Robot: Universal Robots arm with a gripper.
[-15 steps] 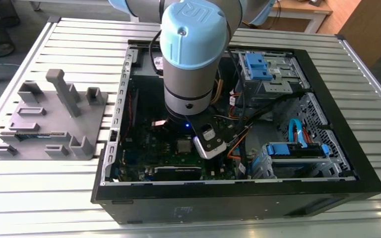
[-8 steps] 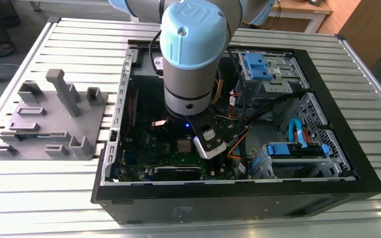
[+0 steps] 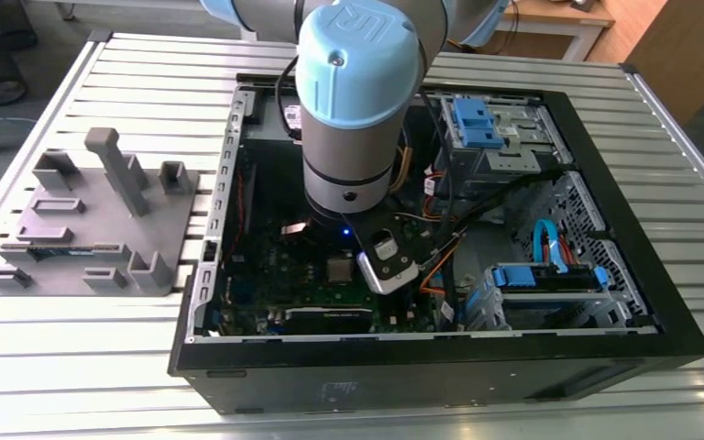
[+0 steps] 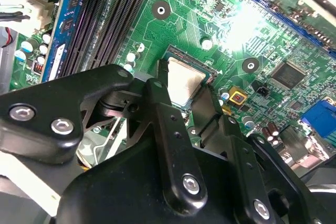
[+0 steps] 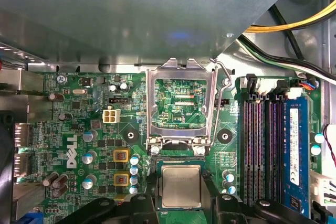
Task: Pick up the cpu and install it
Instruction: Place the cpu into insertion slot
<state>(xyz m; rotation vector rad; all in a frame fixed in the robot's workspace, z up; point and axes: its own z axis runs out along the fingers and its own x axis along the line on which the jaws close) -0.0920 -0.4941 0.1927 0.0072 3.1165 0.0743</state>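
The cpu [image 5: 180,185] is a small pale silvery square. It lies level in the dark socket of the green board [image 5: 79,129], just past the raised metal load frame [image 5: 181,103]. My gripper [image 5: 180,195] straddles it, with one black finger against each of two opposite edges. In the second wrist view the cpu [image 4: 184,80] sits between the fingers [image 4: 157,95] of my gripper [image 4: 184,88], in the socket. In the exterior view my arm's wrist [image 3: 383,261] reaches down into the open computer case [image 3: 597,353] over the board.
Black memory slots and a blue memory module [image 5: 294,145] run close beside the socket. Yellow and black cables [image 5: 294,22] cross above the board. Blue-tabbed drive cages [image 3: 548,280] fill the case on the exterior view's right. A grey plastic holder [image 3: 83,220] stands outside on the slatted table.
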